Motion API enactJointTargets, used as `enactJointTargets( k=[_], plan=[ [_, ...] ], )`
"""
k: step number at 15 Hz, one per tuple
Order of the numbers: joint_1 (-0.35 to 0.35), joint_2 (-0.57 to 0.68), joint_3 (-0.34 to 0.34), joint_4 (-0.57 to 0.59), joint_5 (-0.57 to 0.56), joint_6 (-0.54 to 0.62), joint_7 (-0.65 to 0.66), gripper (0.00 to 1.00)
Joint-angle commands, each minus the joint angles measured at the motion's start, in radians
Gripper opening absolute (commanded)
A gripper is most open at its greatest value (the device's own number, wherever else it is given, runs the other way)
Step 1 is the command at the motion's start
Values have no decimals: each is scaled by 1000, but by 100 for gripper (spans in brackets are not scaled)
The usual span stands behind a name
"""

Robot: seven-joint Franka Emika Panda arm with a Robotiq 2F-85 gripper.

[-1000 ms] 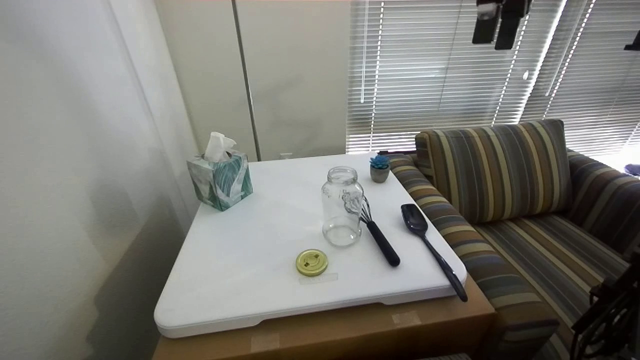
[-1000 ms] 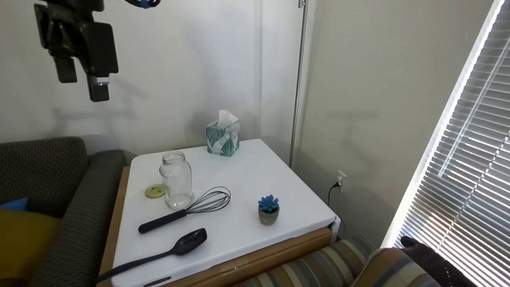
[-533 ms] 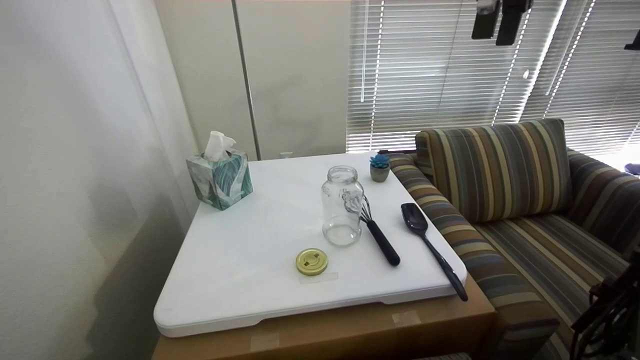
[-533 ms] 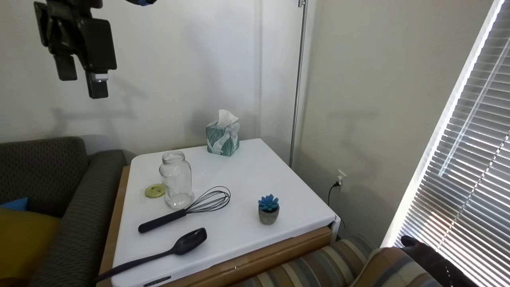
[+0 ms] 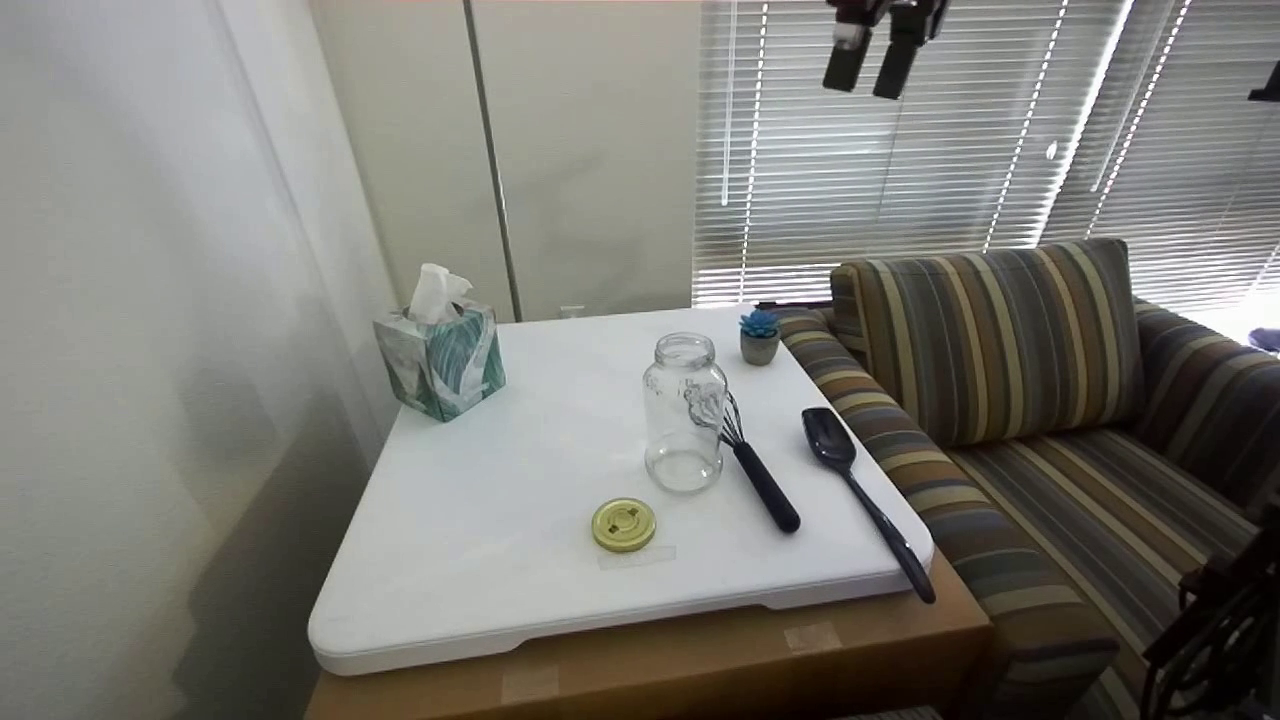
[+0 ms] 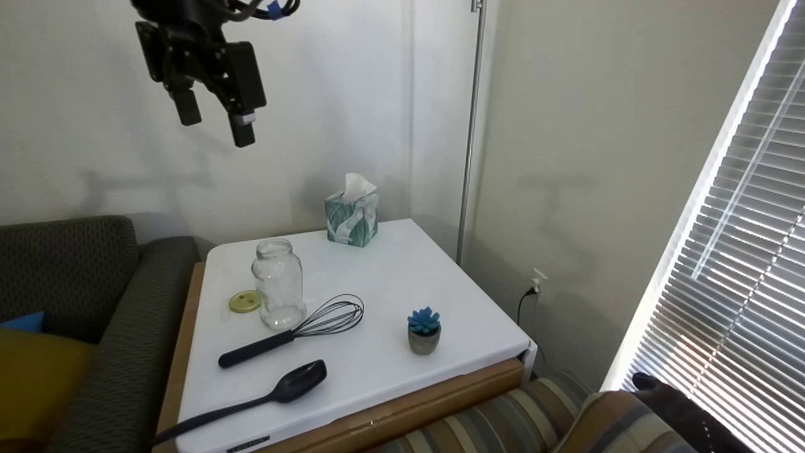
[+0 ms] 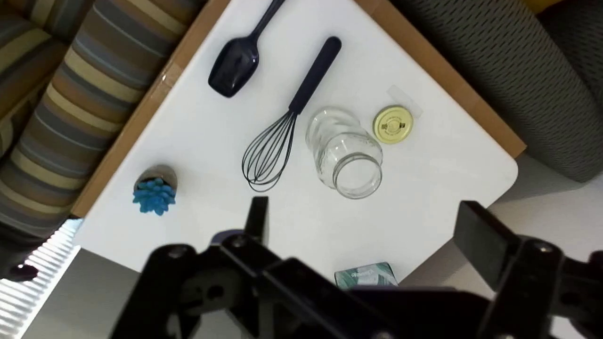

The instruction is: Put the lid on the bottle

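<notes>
The lid (image 5: 623, 525) is a flat yellow-green disc lying on the white table; it also shows in an exterior view (image 6: 244, 301) and in the wrist view (image 7: 393, 125). The bottle (image 5: 684, 420) is a clear glass jar standing upright with its mouth open, close beside the lid. It also shows in an exterior view (image 6: 280, 286) and in the wrist view (image 7: 355, 157). My gripper (image 7: 363, 201) is open and empty, with its fingers wide apart. It hangs high above the table in both exterior views (image 5: 863, 92) (image 6: 217, 133), touching nothing.
A black-handled whisk (image 5: 766, 487) lies beside the bottle. A dark spoon (image 6: 302, 382) lies near the table edge. A teal tissue box (image 5: 445, 365) and a small potted plant (image 6: 424, 336) stand on the white table (image 5: 480, 530). A striped armchair (image 5: 990, 340) adjoins the table.
My gripper has moved sideways, leftward in an exterior view and rightward in an exterior view facing another way, and tilted slightly. It stays open. The lid and bottle have not moved.
</notes>
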Motion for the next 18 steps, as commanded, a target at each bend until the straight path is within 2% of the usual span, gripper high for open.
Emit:
enactJointTargets(
  k=[1, 6, 7, 9, 12, 18],
  plan=[
    [6, 223, 3, 225, 21, 7, -144, 100],
    [-21, 469, 58, 527, -13, -64, -374, 100],
    [-3, 393, 79, 409, -32, -24, -386, 100],
    [3, 416, 108, 406, -58, -14, -447, 100],
    [31, 395, 152, 352, -107, 5, -468, 100],
    [101, 354, 144, 189, -236, 213, -189, 100]
  ],
)
